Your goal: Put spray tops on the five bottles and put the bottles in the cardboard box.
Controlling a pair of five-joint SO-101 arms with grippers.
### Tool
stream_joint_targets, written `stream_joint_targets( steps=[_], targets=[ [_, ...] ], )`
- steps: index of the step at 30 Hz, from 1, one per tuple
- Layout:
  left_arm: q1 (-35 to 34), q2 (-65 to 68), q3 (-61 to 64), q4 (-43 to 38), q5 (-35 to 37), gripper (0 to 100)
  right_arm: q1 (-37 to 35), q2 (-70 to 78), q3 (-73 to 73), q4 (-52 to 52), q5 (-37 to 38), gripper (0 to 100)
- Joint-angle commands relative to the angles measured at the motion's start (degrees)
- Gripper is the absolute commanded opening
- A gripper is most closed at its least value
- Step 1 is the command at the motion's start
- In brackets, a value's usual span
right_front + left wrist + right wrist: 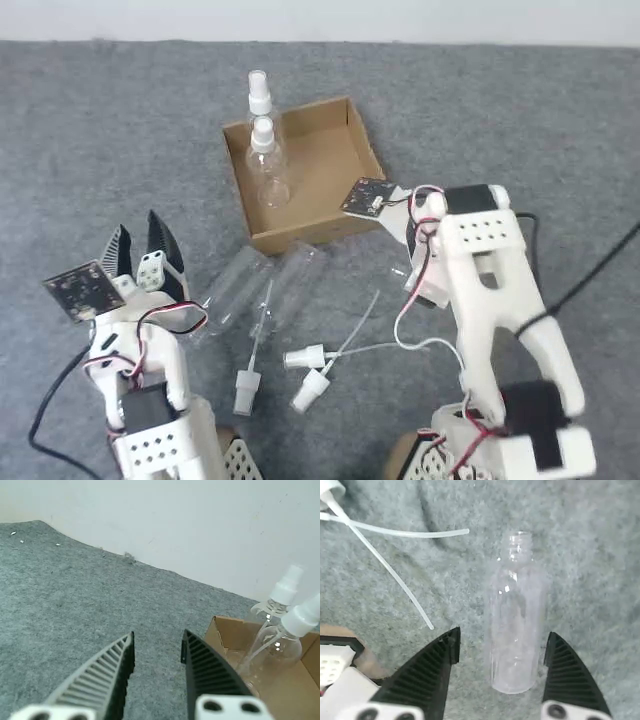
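Right tool (503, 635): fingers spread wide, holding nothing, straddling one uncapped bottle (515, 615). That bottle lies flat on the bench, its long axis running straight out from the tool. The open threaded neck points away from the tool and the base sits between the finger tips. I can't tell if the fingers touch it. Two dip tubes (395, 530) lie just beside the neck end.

Left tool (138, 225): fingers parted, nothing between them, above bare felt and aimed to the left of the cardboard box (330, 160).

The box is open-topped. Two capped bottles stand upright at its left side, one (262, 110) at the far corner and one (270, 170) just in front of it.

Two more uncapped bottles (235, 285) (292, 278) lie side by side in front of the box, axes diagonal. Neck ends are not readable.

Three spray tops (245, 385) (305, 355) (312, 388) lie nearer the arms, heads toward the arm bases and tubes trailing away.

The bench (100, 130) is covered in grey felt with a few specks. A plain white wall (200, 520) is behind it.
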Motion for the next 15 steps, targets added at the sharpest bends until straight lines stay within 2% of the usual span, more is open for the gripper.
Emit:
stream_joint_targets(
  steps=[1, 9, 15],
  targets=[
    [0.09, -0.7, -0.4, 0.18, -0.53, 15, -0.22, 3.03, -5.54, -3.3, 1.23, 22.7],
    [0.09, -0.7, -0.4, 0.18, -0.53, 15, -0.66, 8.92, -5.36, -9.63, 1.58, 22.7],
    [0.09, -0.7, -0.4, 0.18, -0.53, 15, -0.57, 12.88, -5.54, -9.8, 1.58, 22.7]
  ],
)
